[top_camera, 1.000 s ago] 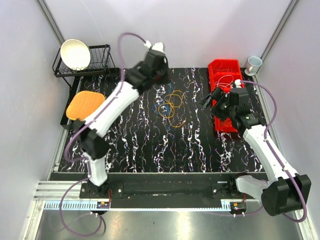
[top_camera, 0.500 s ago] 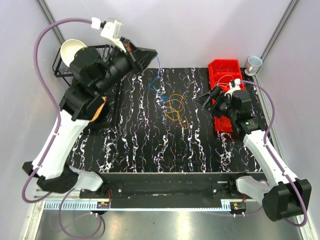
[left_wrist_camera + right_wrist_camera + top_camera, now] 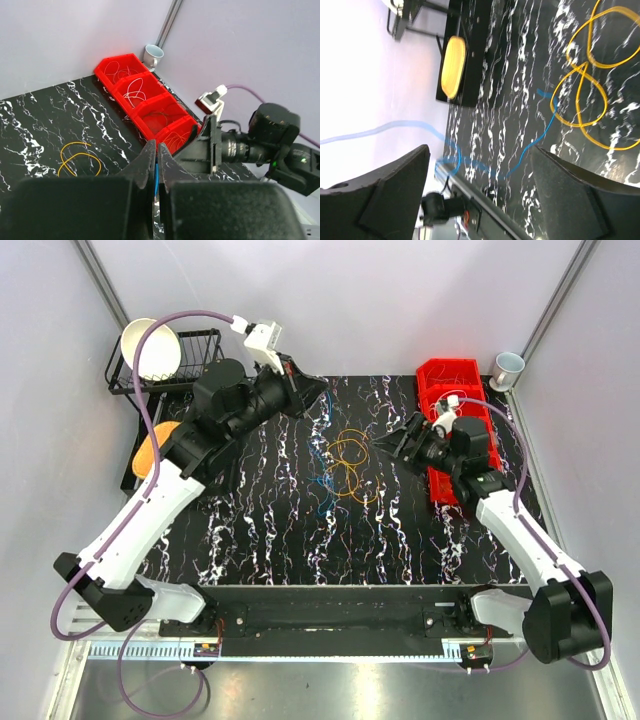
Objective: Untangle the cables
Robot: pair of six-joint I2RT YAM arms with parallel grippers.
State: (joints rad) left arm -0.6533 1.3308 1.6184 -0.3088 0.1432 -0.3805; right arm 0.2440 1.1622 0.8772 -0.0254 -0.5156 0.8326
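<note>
Orange cable loops (image 3: 350,465) lie in the middle of the black marbled mat (image 3: 270,530). A thin blue cable (image 3: 320,480) rises from beside them to my left gripper (image 3: 312,392), which is raised over the mat's far edge. In the left wrist view the left gripper (image 3: 156,150) is shut on the blue cable (image 3: 156,175). My right gripper (image 3: 396,443) is open and empty just right of the orange loops. The right wrist view shows the right gripper (image 3: 480,150) wide open, with the blue cable (image 3: 520,160) and the orange loops (image 3: 585,100) beyond it.
Red bins (image 3: 450,400) holding more thin wires stand at the back right, with a cup (image 3: 507,367) behind them. A wire dish rack (image 3: 200,360) with a white bowl (image 3: 150,345) stands at the back left. An orange pad (image 3: 160,445) lies on a black tray in front of it.
My left arm rose from the pile with the blue cable, then came down and rightward, drawing the cable away from the orange loops. My right gripper moved left toward the pile.
</note>
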